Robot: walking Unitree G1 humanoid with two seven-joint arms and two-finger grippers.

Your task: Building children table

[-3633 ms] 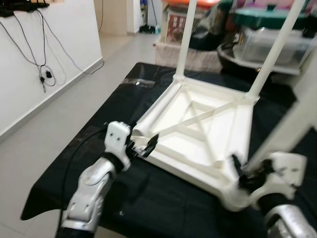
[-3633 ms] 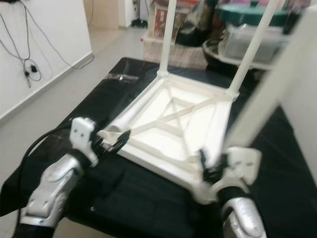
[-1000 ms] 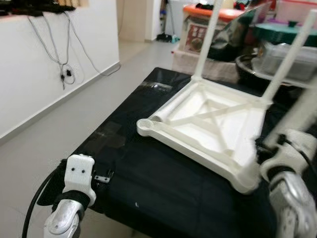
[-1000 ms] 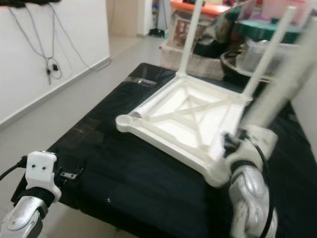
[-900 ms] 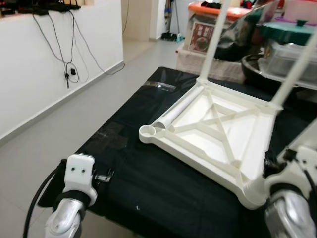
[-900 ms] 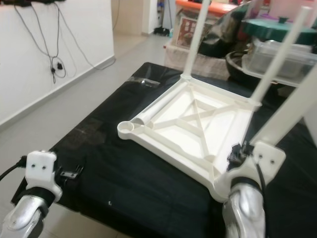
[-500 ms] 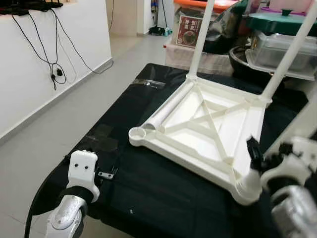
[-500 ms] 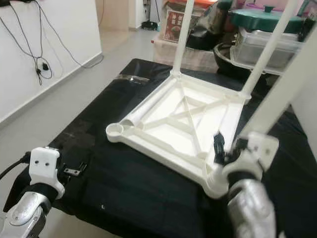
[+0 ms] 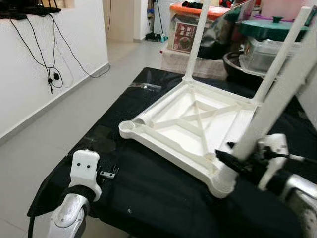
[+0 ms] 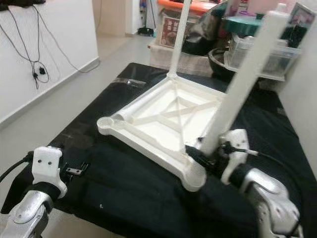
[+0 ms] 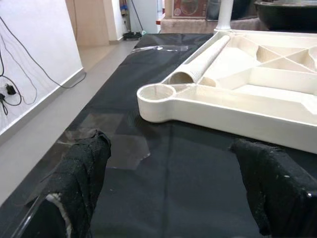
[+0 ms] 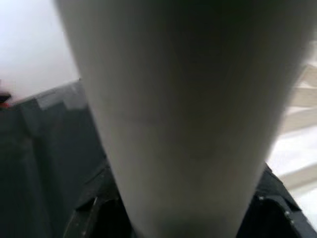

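The white children's table top (image 9: 163,146) lies upside down on a black-covered table (image 9: 163,198). Two white legs (image 9: 198,34) (image 9: 280,54) stand in its far corners. My right gripper (image 9: 233,161) is shut on a third white leg (image 9: 282,89), which is tilted with its lower end at the near right corner socket (image 9: 221,184). That leg (image 12: 183,124) sits between the fingers in the right wrist view. The near left socket (image 11: 156,94) is hollow. A loose leg (image 11: 200,64) lies inside the frame beside it. My left gripper (image 11: 173,193) is open, low at the table's front left.
Storage boxes and a green-lidded bin (image 9: 277,25) crowd the space behind the table. A white wall with hanging cables (image 9: 49,74) and open floor (image 9: 59,124) lie to the left. Clear tape (image 9: 143,85) sits on the cloth at the far left.
My right gripper has turned about the white leg at the near right corner socket, and its fingers now reach across the leg. The left arm has moved down to the table's front left; the view shifted slightly.
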